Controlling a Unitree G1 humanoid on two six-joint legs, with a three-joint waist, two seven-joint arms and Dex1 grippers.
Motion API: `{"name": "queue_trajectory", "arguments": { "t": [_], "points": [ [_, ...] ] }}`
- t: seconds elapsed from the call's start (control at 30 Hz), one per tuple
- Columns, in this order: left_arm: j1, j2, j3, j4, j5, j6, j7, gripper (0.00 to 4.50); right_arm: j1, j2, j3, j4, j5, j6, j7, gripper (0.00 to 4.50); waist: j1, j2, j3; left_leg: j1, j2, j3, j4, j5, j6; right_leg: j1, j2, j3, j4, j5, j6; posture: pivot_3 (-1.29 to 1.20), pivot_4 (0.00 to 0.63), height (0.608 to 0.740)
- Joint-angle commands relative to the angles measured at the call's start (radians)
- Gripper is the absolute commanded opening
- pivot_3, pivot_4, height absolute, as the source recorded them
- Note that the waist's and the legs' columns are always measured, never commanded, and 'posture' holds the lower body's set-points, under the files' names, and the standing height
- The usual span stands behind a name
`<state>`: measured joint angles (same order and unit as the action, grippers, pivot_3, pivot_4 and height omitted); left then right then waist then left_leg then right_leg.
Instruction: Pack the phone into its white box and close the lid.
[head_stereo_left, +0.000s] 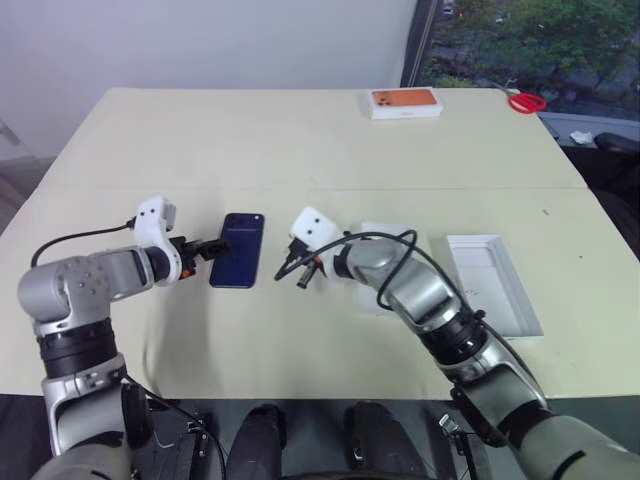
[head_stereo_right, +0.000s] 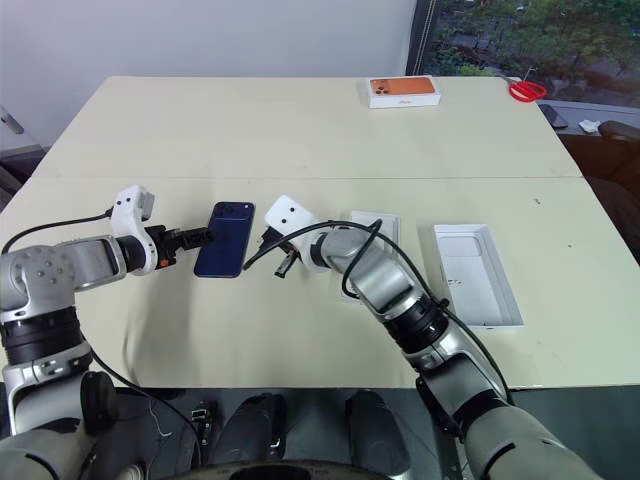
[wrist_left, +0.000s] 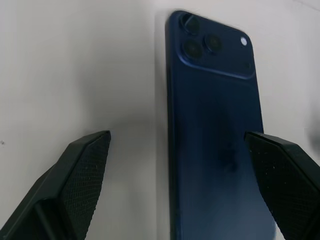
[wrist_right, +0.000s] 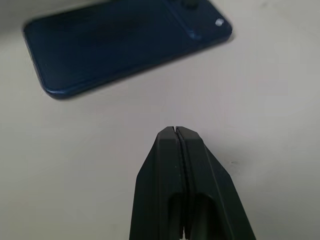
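Closest to me, the right claw (wrist_right: 175, 131) hovers with its two fingers pressed together and nothing between them, tip aimed at the bare table (head_stereo_left: 300, 140) just short of the phone (head_stereo_left: 238, 250). Across from it the left claw (wrist_left: 180, 170) stands wide open and holds nothing, one finger over the phone's back, the other out over the table beside it. That phone lies flat, face down, between the two claws. Behind the right arm sits one white box part (head_stereo_right: 368, 228); the white tray (head_stereo_left: 492, 282) lies well off on its far side. My worry is that a glossy, flat phone gives those fingers no edge. If they close now, one pad slides across the back and shoves it away, or the shut claw nudges it crooked.
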<state>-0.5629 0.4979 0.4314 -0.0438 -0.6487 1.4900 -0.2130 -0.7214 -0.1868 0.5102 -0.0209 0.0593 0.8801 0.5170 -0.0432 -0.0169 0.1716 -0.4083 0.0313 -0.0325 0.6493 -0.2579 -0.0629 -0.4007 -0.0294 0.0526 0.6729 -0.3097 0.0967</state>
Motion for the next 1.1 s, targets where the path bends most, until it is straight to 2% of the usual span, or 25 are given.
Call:
{"name": "queue_trajectory", "arguments": {
  "t": [0.03, 0.43, 0.87, 1.1],
  "points": [
    [-0.011, -0.012, -0.027, 0.032, 0.000, 0.084, -0.018, 4.50, -0.034, 0.041, 0.041, 0.026, -0.029, -0.059, 0.009, 0.04, 0.000, 0.000, 0.000, 0.000, 0.000, 0.000, 0.000, 0.000, 0.000, 0.000, 0.000, 0.000, 0.000, 0.000, 0.000, 0.00, 0.150, 0.740],
    [-0.008, -0.119, 0.010, 0.031, -0.104, 0.124, -0.015, 4.50, -0.061, 0.146, 0.041, 0.173, -0.076, -0.166, 0.010, 0.04, 0.013, 0.001, -0.001, 0.001, -0.001, 0.000, 0.000, 0.000, -0.001, 0.001, -0.002, 0.000, 0.000, 0.000, 0.000, 0.00, 0.150, 0.740],
    [-0.033, -0.169, 0.111, 0.086, -0.265, 0.124, 0.097, 4.50, -0.042, 0.124, 0.010, 0.162, -0.097, -0.183, 0.025, 0.04, 0.027, 0.000, -0.001, 0.001, -0.001, -0.001, 0.000, 0.000, -0.001, 0.001, -0.004, 0.000, 0.000, 0.000, 0.000, 0.00, 0.150, 0.740],
    [-0.035, -0.167, 0.114, 0.109, -0.303, 0.124, 0.163, 4.50, -0.037, 0.117, 0.005, 0.157, -0.114, -0.199, 0.020, 0.04, 0.026, 0.000, -0.001, 0.001, -0.001, -0.001, 0.000, 0.000, -0.001, 0.001, -0.004, 0.000, 0.000, 0.000, 0.000, 0.00, 0.150, 0.740]
  ]
}}
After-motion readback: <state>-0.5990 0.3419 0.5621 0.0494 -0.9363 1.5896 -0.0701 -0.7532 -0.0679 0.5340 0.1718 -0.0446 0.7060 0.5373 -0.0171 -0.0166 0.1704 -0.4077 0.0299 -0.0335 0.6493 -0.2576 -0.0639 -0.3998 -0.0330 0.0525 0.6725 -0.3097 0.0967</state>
